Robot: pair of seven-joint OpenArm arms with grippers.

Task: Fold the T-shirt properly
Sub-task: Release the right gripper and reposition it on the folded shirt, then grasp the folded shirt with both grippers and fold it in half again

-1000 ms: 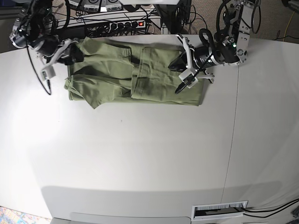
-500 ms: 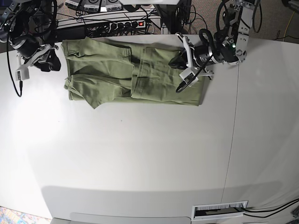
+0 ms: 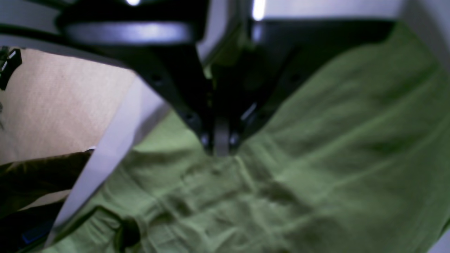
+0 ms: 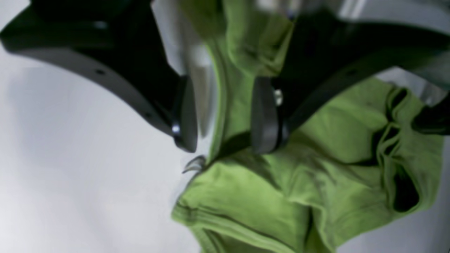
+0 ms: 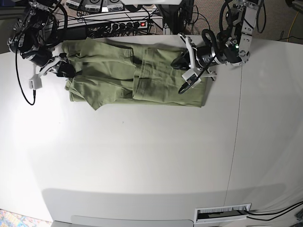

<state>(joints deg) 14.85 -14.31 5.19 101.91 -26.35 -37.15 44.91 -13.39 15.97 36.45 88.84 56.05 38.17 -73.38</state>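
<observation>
White bench (image 5: 142,156) carries the T-shirt (image 5: 137,78) at twelve o'clock: soft, limp knit, best pinched at hems. Left end effector (image 5: 186,84) is closed; right end effector (image 5: 59,71) gapes around an edge.

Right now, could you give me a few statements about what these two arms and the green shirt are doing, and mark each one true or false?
1. The T-shirt lies at the far edge of the white table. True.
2. The left gripper stands wide open. False: it is shut, its tips down at the cloth.
3. The right gripper is open, with a shirt edge between its fingers. True.
4. The shirt has a large print. False: it is plain green.
5. Both arms are at the shirt. True.
</observation>
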